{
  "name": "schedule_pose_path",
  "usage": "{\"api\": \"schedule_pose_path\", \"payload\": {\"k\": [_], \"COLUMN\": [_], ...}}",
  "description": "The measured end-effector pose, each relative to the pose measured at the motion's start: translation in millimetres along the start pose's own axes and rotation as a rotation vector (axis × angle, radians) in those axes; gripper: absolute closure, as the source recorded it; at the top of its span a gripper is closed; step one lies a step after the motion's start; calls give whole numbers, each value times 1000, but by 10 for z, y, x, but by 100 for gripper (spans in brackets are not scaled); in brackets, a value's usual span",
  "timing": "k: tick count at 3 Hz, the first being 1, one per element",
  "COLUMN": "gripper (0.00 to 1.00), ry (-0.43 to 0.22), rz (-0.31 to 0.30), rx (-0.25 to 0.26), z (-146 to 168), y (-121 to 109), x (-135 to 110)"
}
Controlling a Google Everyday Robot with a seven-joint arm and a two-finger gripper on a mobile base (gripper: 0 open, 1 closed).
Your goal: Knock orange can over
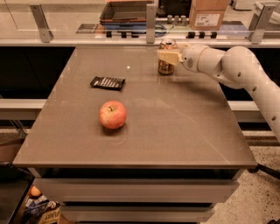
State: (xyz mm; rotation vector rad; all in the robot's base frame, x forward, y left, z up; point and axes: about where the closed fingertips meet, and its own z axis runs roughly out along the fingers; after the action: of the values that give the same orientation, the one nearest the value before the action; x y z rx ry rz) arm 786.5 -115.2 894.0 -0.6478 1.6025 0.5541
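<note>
The orange can (166, 67) stands upright near the far edge of the grey table (183, 131), right of centre, its silver top showing. My gripper (169, 57) reaches in from the right on the white arm (232, 65). It sits at the can's mid-height, right against it and covering the can's middle band.
A red-yellow apple (112, 114) lies left of centre on the table. A flat black snack wrapper (107, 82) lies behind it. A rail with metal posts (151, 17) runs along the far edge. Boxes and a tray (127, 11) sit beyond it.
</note>
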Motion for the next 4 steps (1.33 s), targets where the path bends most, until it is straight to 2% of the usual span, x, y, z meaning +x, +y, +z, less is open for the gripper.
{"api": "schedule_pose_path", "payload": {"k": [1,3,4], "gripper": [100,100,100], "ry": [0,25,75], "rz": [0,-6,-15], "rx": [-4,11,40], "z": [21,44,10], "y": [19,-51,-181], "x": [2,-55,-150]}}
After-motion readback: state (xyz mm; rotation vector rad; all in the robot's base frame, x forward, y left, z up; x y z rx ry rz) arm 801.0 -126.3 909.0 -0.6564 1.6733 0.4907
